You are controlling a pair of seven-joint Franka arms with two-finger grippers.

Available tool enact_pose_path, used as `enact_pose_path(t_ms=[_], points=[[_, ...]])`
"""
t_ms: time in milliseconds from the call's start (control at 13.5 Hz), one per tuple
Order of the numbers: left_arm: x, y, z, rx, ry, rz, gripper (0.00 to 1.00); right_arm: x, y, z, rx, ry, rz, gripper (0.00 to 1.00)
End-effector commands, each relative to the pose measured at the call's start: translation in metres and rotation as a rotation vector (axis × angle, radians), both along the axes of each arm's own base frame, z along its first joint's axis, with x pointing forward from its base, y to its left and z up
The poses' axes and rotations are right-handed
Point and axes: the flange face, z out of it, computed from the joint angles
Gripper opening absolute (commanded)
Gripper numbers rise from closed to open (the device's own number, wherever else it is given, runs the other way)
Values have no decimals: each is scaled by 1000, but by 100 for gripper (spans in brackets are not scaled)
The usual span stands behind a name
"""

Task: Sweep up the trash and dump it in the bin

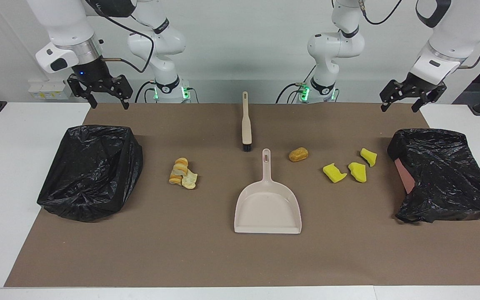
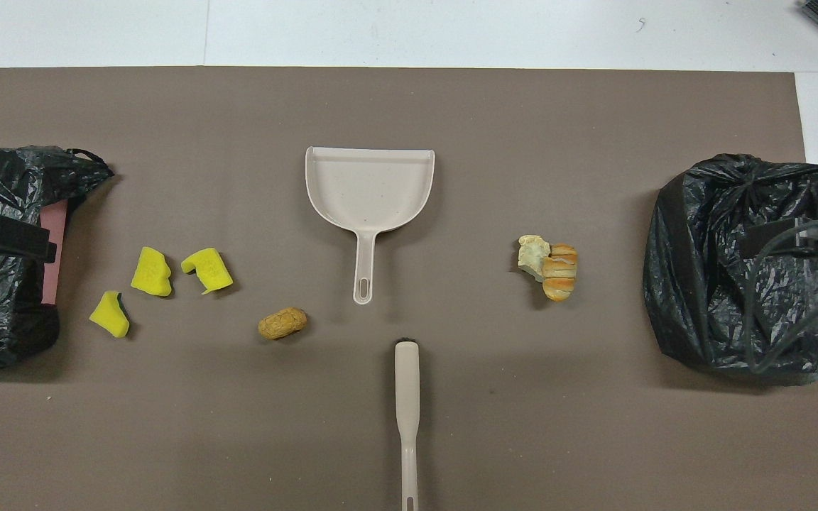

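Lying mid-mat: dustpan (image 1: 268,204), stiff and light, best gripped by its handle; brush (image 1: 246,121) likewise. Trash (image 1: 183,173) looks soft, featherlight, lying loose beside them. Left gripper (image 1: 402,100) and right gripper (image 1: 106,96) hover wide, empty.

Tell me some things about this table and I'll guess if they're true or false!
1. The dustpan has sponge pieces in it. False: it is empty; the three yellow sponge pieces lie on the mat.
2. The brush lies nearer to the robots than the dustpan. True.
3. The left gripper holds the brush. False: it is open, empty and raised.
4. The right gripper is open and empty. True.
5. The brown bread lump lies beside the dustpan's handle. True.
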Motion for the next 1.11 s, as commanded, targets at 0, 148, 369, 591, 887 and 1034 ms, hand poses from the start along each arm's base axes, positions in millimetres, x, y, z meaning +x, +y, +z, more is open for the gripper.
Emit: enact_pose_path(t_ms=[0,148,369,591,887,1034], points=[[-5,-33,-22,-16,-21,-55,100,-12,0,-3,-1,3,3,100],[-9,-60,-44,-17,-31,-102,100,-12,0,-3,-1,3,2,100],[-17,-99,-70,-18,-42,-104,100,-12,0,-2,-1,3,3,100],[-33,-146,-100,-18,-45,-113,100,-12,0,-2,-1,6,2,100],[-74,-216,-142,-17,-42,-125,100,-13,0,-2,-1,7,6,100],[-96,-245,-159,-7,-22,-144,100,-13,0,-2,-1,7,6,100]])
